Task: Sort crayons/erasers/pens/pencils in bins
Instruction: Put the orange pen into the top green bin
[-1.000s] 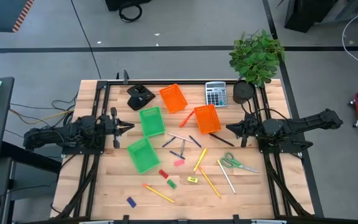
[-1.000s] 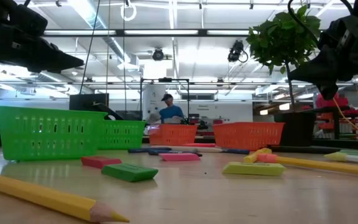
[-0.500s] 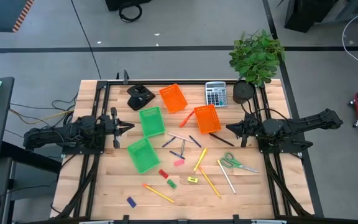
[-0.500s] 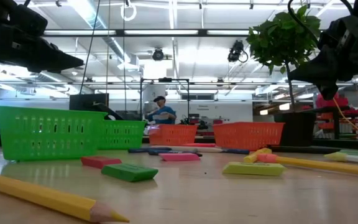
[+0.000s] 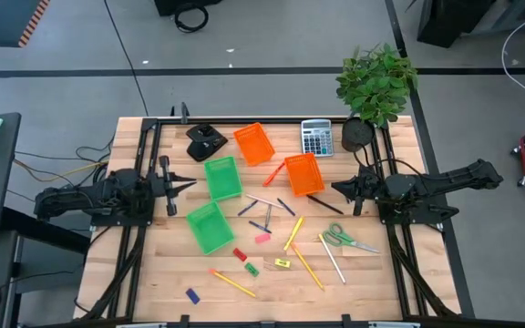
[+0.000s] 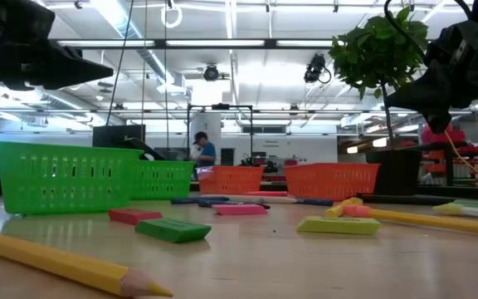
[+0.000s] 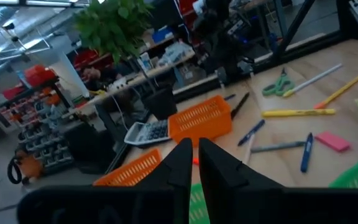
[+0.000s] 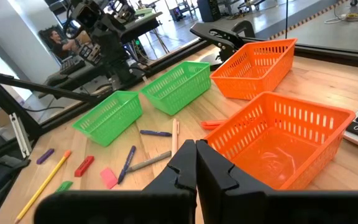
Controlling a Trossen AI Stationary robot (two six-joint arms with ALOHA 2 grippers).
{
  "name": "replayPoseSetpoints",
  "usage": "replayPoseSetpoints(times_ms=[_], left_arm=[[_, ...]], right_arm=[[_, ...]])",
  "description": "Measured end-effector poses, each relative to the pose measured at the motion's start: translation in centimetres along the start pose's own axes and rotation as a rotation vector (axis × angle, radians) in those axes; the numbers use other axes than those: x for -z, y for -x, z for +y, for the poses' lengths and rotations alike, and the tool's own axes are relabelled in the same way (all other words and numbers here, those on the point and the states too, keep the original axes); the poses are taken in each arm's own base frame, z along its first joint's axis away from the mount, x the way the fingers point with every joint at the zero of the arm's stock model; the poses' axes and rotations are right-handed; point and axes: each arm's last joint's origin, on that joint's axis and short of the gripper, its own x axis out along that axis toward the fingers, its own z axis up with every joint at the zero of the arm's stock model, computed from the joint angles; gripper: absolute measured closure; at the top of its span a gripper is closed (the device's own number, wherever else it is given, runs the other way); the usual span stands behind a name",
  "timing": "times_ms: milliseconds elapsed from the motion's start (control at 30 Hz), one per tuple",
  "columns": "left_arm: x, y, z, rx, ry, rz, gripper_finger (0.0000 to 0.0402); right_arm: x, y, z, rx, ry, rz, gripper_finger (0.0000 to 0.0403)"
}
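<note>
High view: the left gripper [image 5: 187, 185] hangs at the table's left edge with its fingers close together and nothing between them, pointing toward the centre. The right gripper [image 5: 337, 190] mirrors it from the right edge, pressed together and empty. Between them lie the bins: a green bin [image 5: 222, 178] just ahead of the left gripper, a second green bin [image 5: 207, 227] nearer the front edge, an orange bin [image 5: 303, 174] just ahead of the right gripper and another orange bin [image 5: 253, 143] toward the back edge. The pens [image 5: 261, 204] lie mid-table, about midway between the arms, their long axes slanted every way. Two pencils [image 5: 294, 233] run diagonally in the front right part, nearer the right arm, and another lies front left of centre, nearer the left arm; the erasers [image 5: 248, 257] are scattered toward the front edge, a blue eraser [image 5: 192, 295] close to the front left corner.

Low view: a green eraser [image 6: 171, 229] and a red eraser [image 6: 134, 216] lie flat in front of the bins, both grippers well above the table.

Left wrist view: the left fingers [image 7: 180, 163] stand almost touching; the pens lie beyond them, to the right of the orange bin.

Right wrist view: the right fingers [image 8: 182, 163] meet, the pens on the wood beyond them. I judge either arm could reach the pens; the two front right pencils suit the right.
</note>
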Motion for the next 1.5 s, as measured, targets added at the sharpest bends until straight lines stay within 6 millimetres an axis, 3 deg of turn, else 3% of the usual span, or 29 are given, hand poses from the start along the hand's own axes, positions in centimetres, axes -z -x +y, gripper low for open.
replayPoseSetpoints(times_ms=[133,300,400,567,700,800,867,967,1067,1200,1333,1500], left_arm=[[-0.4,0.0,0.2,-0.025,0.072,-0.035,0.0371],[-3.0,0.6,1.6,-0.052,0.774,-0.358,0.0368],[-4.1,1.2,2.5,-0.101,1.026,-0.543,0.0365],[-5.9,1.8,3.8,-0.175,1.101,-0.702,0.0369],[-10.3,0.6,5.5,-0.176,0.992,-0.641,0.0376],[-15.2,-1.9,7.3,-0.176,0.86,-0.503,0.0378],[-17.8,-4.6,8.1,-0.166,0.796,-0.322,0.0377],[-19.9,-9.4,8.5,-0.145,0.807,0.014,0.0372],[-20.7,-13.9,8.2,-0.163,0.92,0.274,0.0366],[-22.2,-19.3,8.2,-0.205,1.079,0.358,0.0367],[-22.9,-24.4,7.8,-0.207,1.093,0.349,0.0375],[-23.9,-29.7,8.3,-0.212,1.118,0.239,0.0377]], right_arm=[[0.0,0.0,0.0,0.0,0.0,0.001,0.0394],[0.0,0.0,0.0,0.001,0.001,0.002,0.0394],[0.0,0.0,0.0,0.001,0.001,0.002,0.0394],[0.0,0.0,0.0,0.001,0.001,0.002,0.0394],[0.0,0.0,0.0,0.001,0.001,0.003,0.0394],[0.0,0.0,0.0,0.001,0.001,0.002,0.0394],[0.0,0.0,0.0,0.001,0.001,0.003,0.0394],[0.0,0.0,0.0,0.001,0.002,0.003,0.0394],[0.0,0.0,0.0,0.001,0.001,0.003,0.0394],[0.0,0.0,0.0,0.001,0.001,0.003,0.0394],[-0.1,0.0,0.1,-0.006,-0.009,-0.011,0.0394],[-1.0,0.1,0.5,-0.073,-0.303,-0.082,0.0394]])
